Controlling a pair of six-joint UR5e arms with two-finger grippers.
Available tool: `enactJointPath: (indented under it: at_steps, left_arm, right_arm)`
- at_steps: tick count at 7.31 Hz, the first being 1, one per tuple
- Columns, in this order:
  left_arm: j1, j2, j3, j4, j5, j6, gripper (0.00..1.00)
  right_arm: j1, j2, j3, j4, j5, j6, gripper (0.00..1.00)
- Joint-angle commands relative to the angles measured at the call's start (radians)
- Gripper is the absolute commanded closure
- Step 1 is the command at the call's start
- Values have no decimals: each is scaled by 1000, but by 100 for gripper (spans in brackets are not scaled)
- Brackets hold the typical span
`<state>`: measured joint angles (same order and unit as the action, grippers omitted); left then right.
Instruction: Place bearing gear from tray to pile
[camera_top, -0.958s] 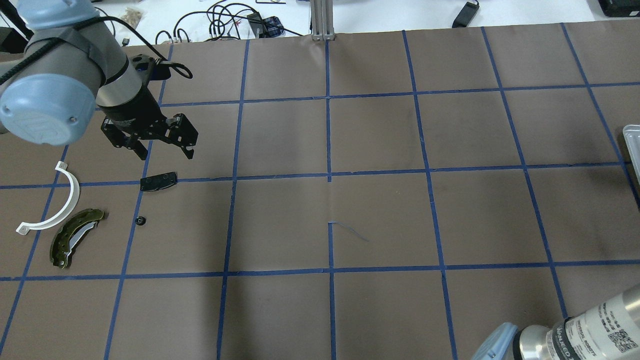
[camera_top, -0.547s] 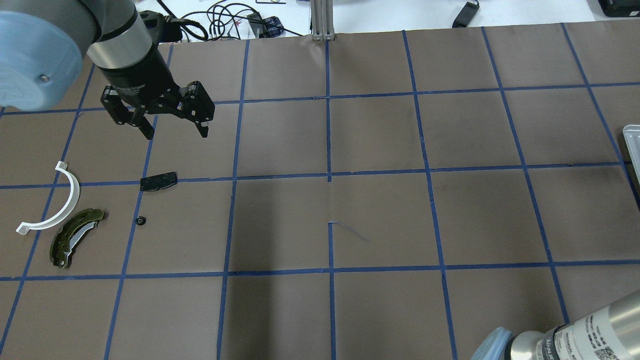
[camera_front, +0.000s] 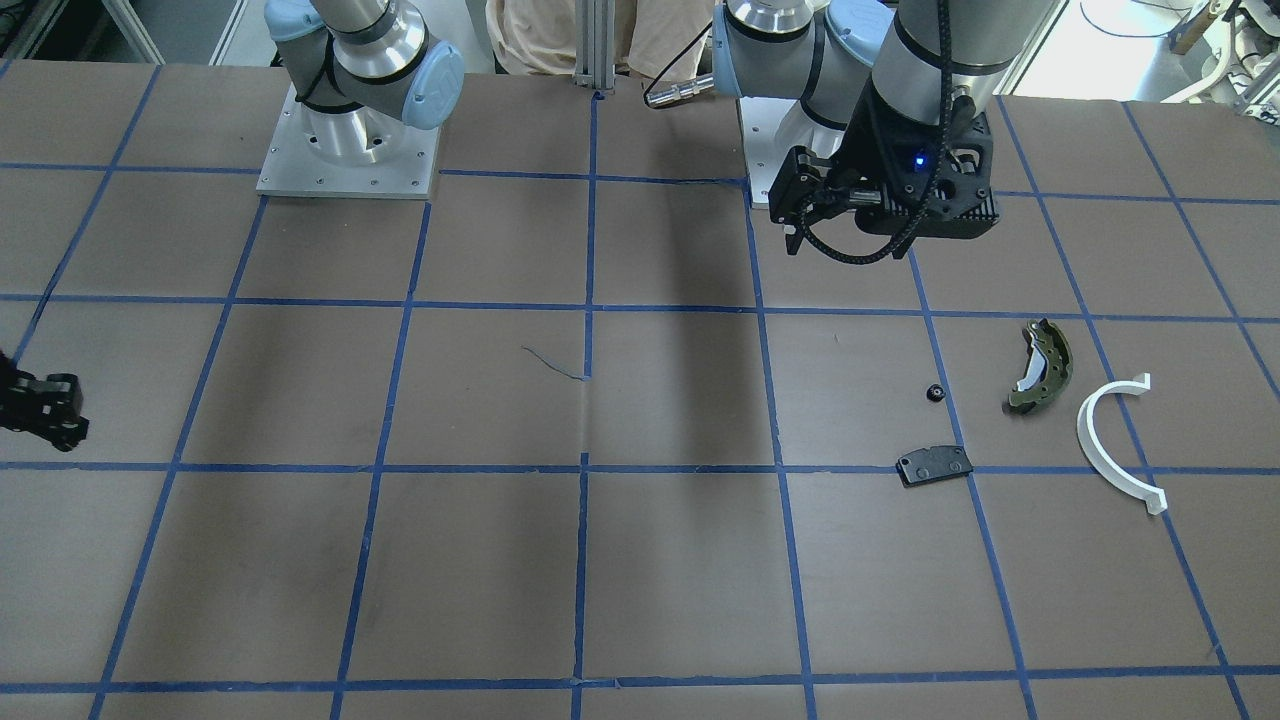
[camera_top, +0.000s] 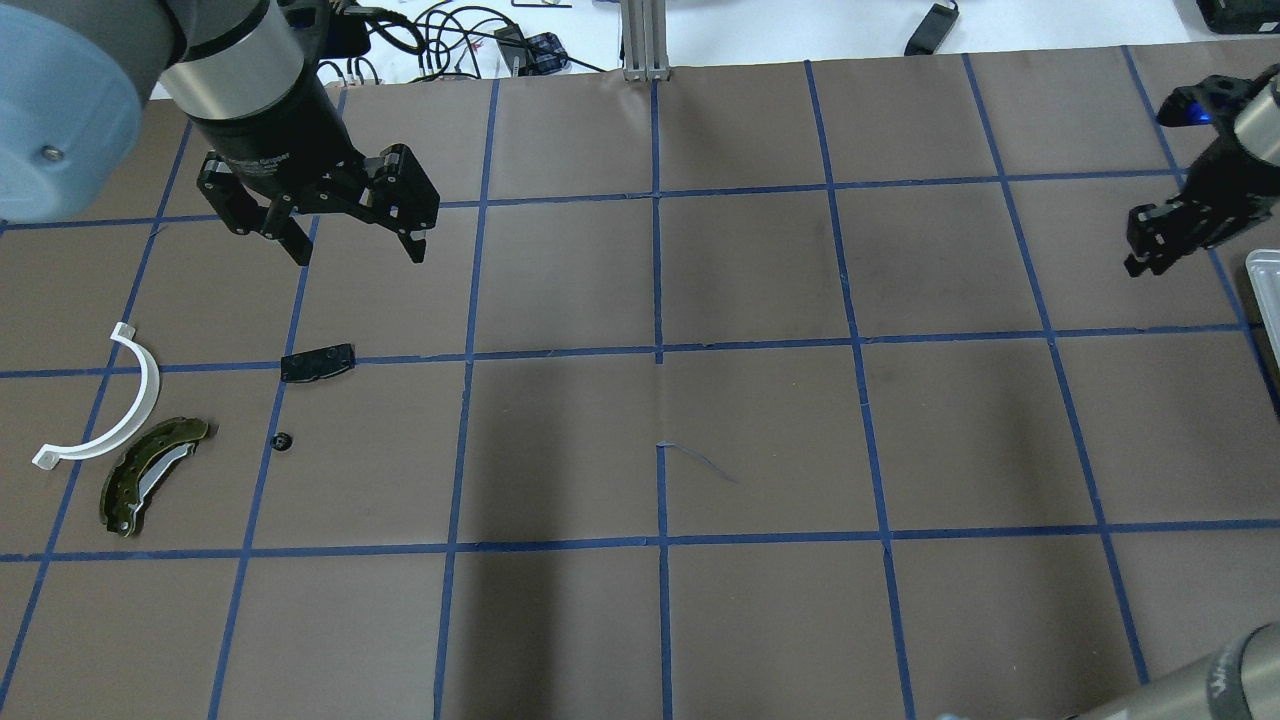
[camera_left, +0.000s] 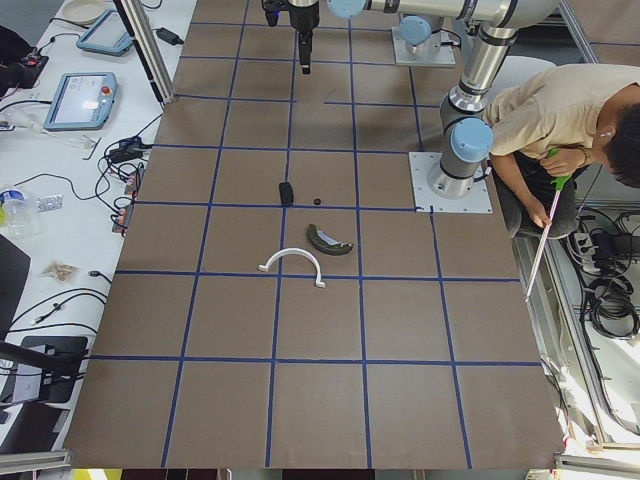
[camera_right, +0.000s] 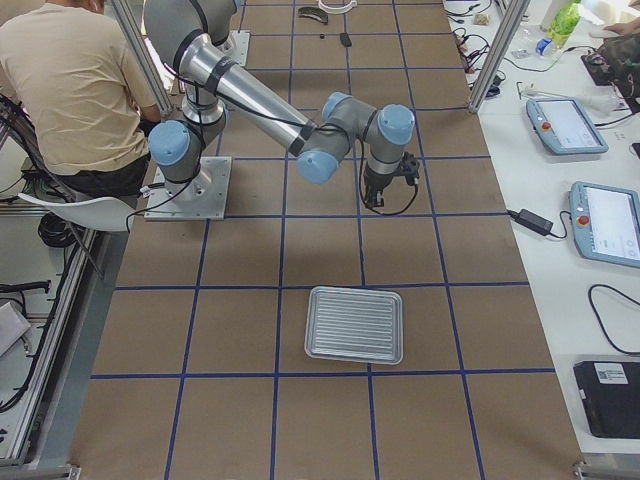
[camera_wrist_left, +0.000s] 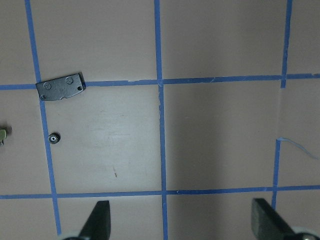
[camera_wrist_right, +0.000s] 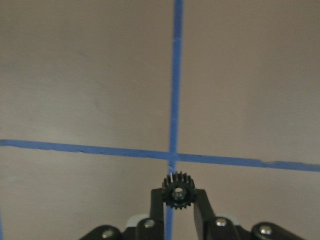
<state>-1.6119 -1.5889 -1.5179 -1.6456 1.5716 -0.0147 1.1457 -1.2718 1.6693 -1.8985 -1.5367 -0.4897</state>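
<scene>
My right gripper (camera_wrist_right: 178, 200) is shut on a small black bearing gear (camera_wrist_right: 178, 191) and holds it above the brown table. In the overhead view it (camera_top: 1140, 262) hangs at the far right, just left of the tray's rim (camera_top: 1262, 268). The pile lies at the left: an olive-green brake shoe (camera_top: 150, 475), a white half-ring (camera_top: 110, 410), a flat black pad (camera_top: 317, 362) and a tiny black round piece (camera_top: 281, 440). My left gripper (camera_top: 358, 250) is open and empty, raised beyond the pad. The left wrist view shows the pad (camera_wrist_left: 61, 88) and the round piece (camera_wrist_left: 53, 138).
The ribbed metal tray (camera_right: 355, 325) looks empty in the exterior right view. A metal post (camera_top: 645, 40) and cables stand at the table's far edge. A seated person (camera_right: 70, 90) is behind the robot bases. Blue tape lines grid the table.
My left gripper has moved up and away from the black pad toward the far edge, still open. My right gripper has come into the overhead view at the far right.
</scene>
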Motion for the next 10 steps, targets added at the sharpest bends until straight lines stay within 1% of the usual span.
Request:
enactJointPath:
  at_steps: [1,2,3,4,5,6,7,8,9,10]
  left_arm:
    - [0,6,-2,4,1,2,0]
    - [0,6,-2,4,7,2,0]
    - [0,12,-2,4,8,2,0]
    - [1,13,-4,4,10,4,0]
    - [1,14,-4,4,10,2,0]
    - [1,14,-4,3,8,2,0]
    - [1,17,-5,3,11,4,0]
    - [1,17,-5,3,10,4,0]
    - [1,17,-5,3,8,4,0]
    - [1,18,-7,0,11,4,0]
  right_arm:
    - [223,-41,36,19,68,312,100]
    - [317,-41,56,6,101,468,100]
    - [432,-35,67,-11,104,582,100]
    - [544,-26,81,-92,104,738,100]
    - [630,-17,98,-126,104,841,100]
    - [699,-12,110,-164,105,902,100]
    - [751,29,113,-235,107,949,100]
    - [788,93,113,-320,110,1009,100]
    - [816,132,113,-391,112,1067,100]
    - [853,140,115,-390,112,1080,100]
